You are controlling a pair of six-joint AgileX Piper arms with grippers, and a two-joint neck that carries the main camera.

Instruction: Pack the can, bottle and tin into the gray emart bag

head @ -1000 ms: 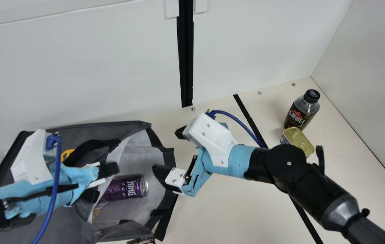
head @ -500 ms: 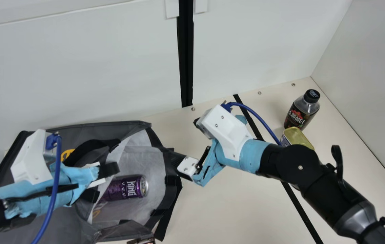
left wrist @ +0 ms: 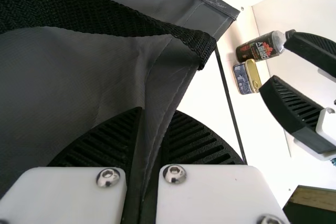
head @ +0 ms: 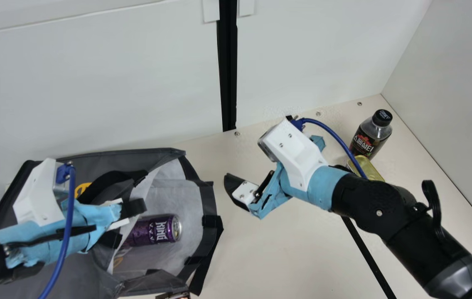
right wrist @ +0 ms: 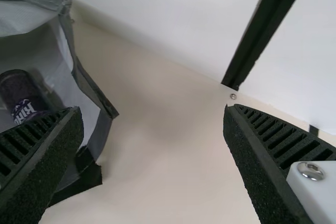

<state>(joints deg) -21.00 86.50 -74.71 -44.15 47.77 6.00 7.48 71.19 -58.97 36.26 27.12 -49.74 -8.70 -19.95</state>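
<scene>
At the main view's bottom edge, a small partly cut-off item (head: pixel 174 295) beside the bag, can't tell what. Left tool (head: pixel 123 224) at the bag's opening, closed on the gray fabric, pinching a fold in the left wrist view. Gray emart bag (head: pixel 161 154) on the tabletop (head: pixel 286 257), mouth open toward the right arm, black strap (head: pixel 113 182) by the left tool. Purple can (head: pixel 159 229) inside bag, on its side, metal end toward the mouth. Right tool just outside the mouth (head: pixel 247 192), fingers wide apart, nothing between them. Farther off, tin (head: pixel 369 169) on the tabletop, gold lid up, partly behind the right arm. Dark-labelled bottle (head: pixel 371 135) upright just beyond tin, black cap on. White wall (head: pixel 115 83) behind.
</scene>
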